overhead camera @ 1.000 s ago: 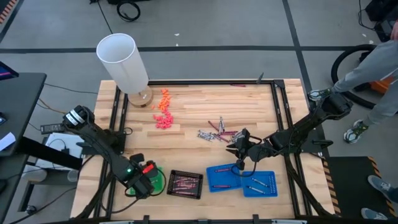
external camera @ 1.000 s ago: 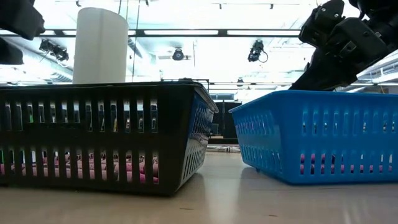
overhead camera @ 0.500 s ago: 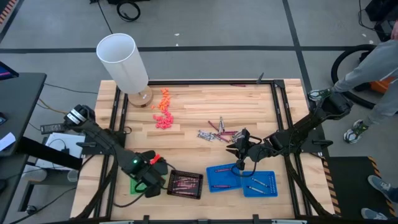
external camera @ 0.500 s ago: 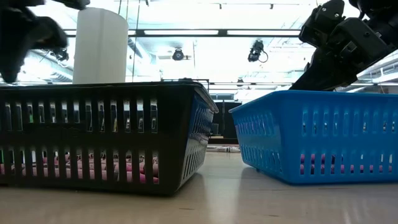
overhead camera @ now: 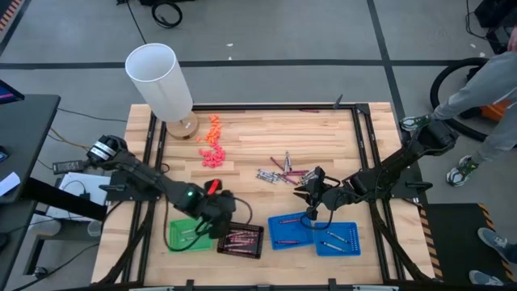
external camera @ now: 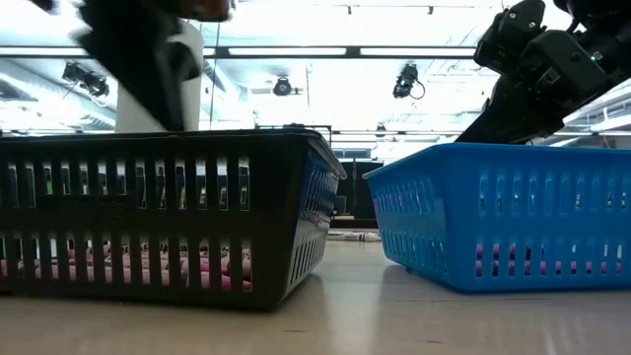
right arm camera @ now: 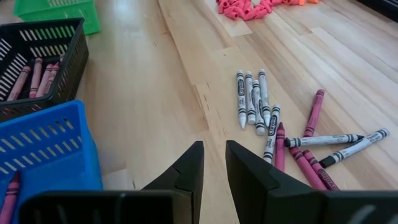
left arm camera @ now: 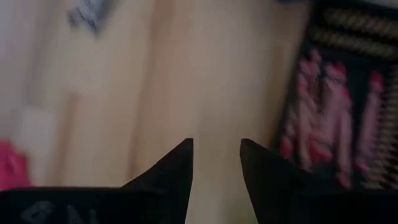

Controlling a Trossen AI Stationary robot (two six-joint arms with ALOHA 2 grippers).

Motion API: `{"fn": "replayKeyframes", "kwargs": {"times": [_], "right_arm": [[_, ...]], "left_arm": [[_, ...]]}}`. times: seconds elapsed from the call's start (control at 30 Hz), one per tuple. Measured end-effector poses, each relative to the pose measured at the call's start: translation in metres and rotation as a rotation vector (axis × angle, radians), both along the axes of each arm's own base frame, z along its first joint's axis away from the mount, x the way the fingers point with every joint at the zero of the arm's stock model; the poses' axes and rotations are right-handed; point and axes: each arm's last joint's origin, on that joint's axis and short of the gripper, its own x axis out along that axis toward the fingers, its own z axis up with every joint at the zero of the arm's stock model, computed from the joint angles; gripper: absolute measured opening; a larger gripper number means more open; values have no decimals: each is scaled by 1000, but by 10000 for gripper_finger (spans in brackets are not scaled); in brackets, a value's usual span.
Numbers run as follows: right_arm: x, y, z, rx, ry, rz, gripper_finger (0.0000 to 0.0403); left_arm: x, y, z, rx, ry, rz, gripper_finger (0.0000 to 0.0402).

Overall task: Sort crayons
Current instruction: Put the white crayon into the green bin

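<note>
Loose crayons [overhead camera: 279, 171], silver-grey and maroon, lie on the wooden table right of centre; they also show in the right wrist view [right arm camera: 267, 112]. More crayons lie in the black tray [overhead camera: 241, 238], the blue tray [overhead camera: 317, 233] and the green tray [overhead camera: 187, 233] along the near edge. My left gripper [overhead camera: 229, 210] is open and empty, above the table by the black tray's far left corner; its wrist view shows pinkish crayons in that tray [left arm camera: 329, 124]. My right gripper [right arm camera: 213, 163] hovers by the blue tray's far edge [overhead camera: 307, 196], fingers narrowly apart and empty.
A tall white cylinder [overhead camera: 161, 81] stands at the far left corner. Chunky orange and pink pieces [overhead camera: 212, 144] lie near it. A dark frame [overhead camera: 367, 137] borders the table. A person [overhead camera: 493, 73] stands beyond the right edge. Bare wood lies between the trays and the loose crayons.
My left gripper has swung from over the green tray toward the table's right and a little toward the far edge, uncovering the green tray; it now stands by the black tray's far left corner.
</note>
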Motion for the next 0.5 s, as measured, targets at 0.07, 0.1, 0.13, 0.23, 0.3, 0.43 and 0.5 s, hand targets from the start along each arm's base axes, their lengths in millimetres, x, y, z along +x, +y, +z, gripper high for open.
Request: {"fn": "replayKeyframes", "kwargs": {"times": [0.07,0.1,0.13,0.23,0.3,0.43,0.5], "right_arm": [[0,0,0,1,-2,0,77],[0,0,0,2,-5,0,77],[0,0,0,3,-6,0,77],[0,0,0,2,-6,0,77],[0,0,0,1,-3,0,77],[0,0,0,-4,2,2,77],[0,0,0,-6,6,3,77]], "left_arm": [[10,6,-6,65,-18,-21,142],[14,10,-8,94,-24,-32,142],[20,13,-11,120,-36,-45,142],[33,24,-18,168,-55,-71,142],[43,32,-23,185,-75,-79,142],[56,47,-32,228,-75,-97,142],[62,55,-37,243,-72,-102,142]]}}
